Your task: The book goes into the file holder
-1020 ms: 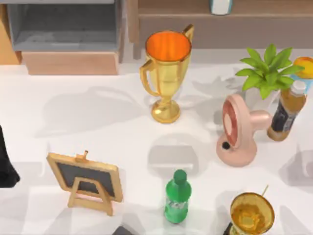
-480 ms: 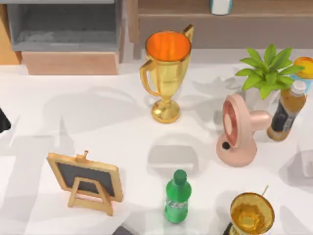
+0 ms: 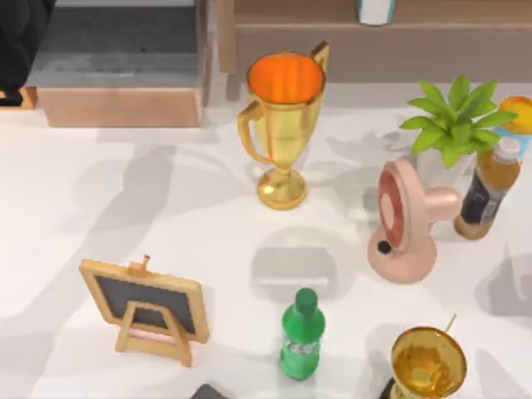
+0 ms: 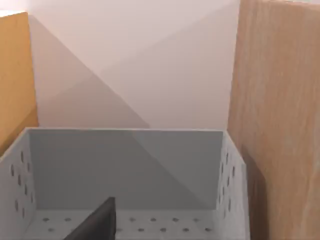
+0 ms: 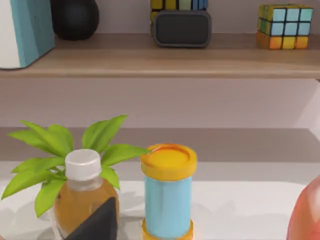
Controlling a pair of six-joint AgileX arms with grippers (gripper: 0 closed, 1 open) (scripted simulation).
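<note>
Closest in, my right gripper (image 5: 95,224) sits low by the tea bottle (image 5: 82,192) and the yellow-capped canister (image 5: 168,192) at the table's right, facing the shelf (image 5: 165,62). The book (image 5: 25,30) stands up on that shelf. Far left, my left gripper (image 4: 96,225) hangs over the file holder (image 4: 125,165), looking into its grey cavity. Honestly can't tell how either grip is set.

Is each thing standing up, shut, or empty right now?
book, standing upright on the shelf
file holder, no book inside
green bottle, upright, cap on
juice bottle, upright, cap on
trophy cup, upright
left arm, above the file holder's left end
</note>
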